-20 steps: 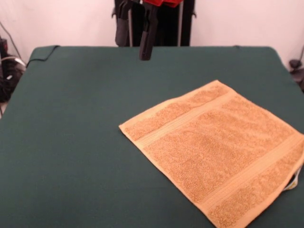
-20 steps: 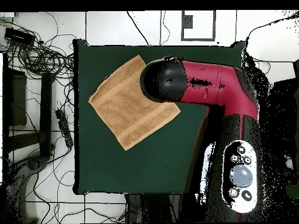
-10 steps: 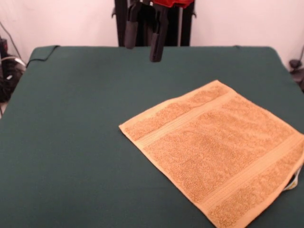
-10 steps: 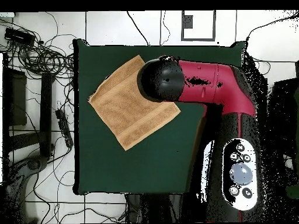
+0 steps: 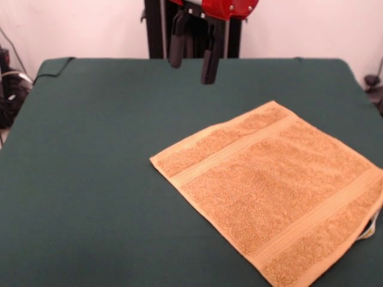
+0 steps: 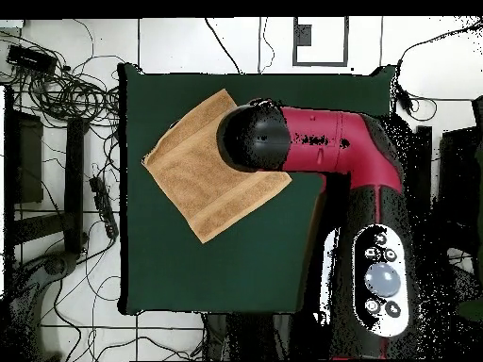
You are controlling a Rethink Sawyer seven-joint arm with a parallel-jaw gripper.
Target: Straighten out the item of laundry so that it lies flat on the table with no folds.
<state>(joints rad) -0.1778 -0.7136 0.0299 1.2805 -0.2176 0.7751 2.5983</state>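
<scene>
The item of laundry (image 5: 269, 188), an orange-tan towel, lies spread flat on the right half of the green table (image 5: 90, 179), turned like a diamond. Two woven bands cross it, and a small white label (image 5: 368, 230) sticks out at its right corner. My gripper (image 5: 191, 72) hangs open above the far middle of the table, up and to the left of the towel, touching nothing. In the overhead view the towel (image 6: 193, 179) sits near the table's (image 6: 217, 273) upper left corner. There the red and black arm (image 6: 311, 146) covers part of the towel's upper right edge and hides the gripper.
Cables (image 6: 66, 94) and a black stand (image 6: 28, 160) crowd the floor left of the table in the overhead view. The towel's right corner reaches the picture's right edge in the front view, where dark gear (image 5: 9, 89) sits at the left.
The gripper has moved to the right in the front view and dropped slightly, staying open. The towel has not moved.
</scene>
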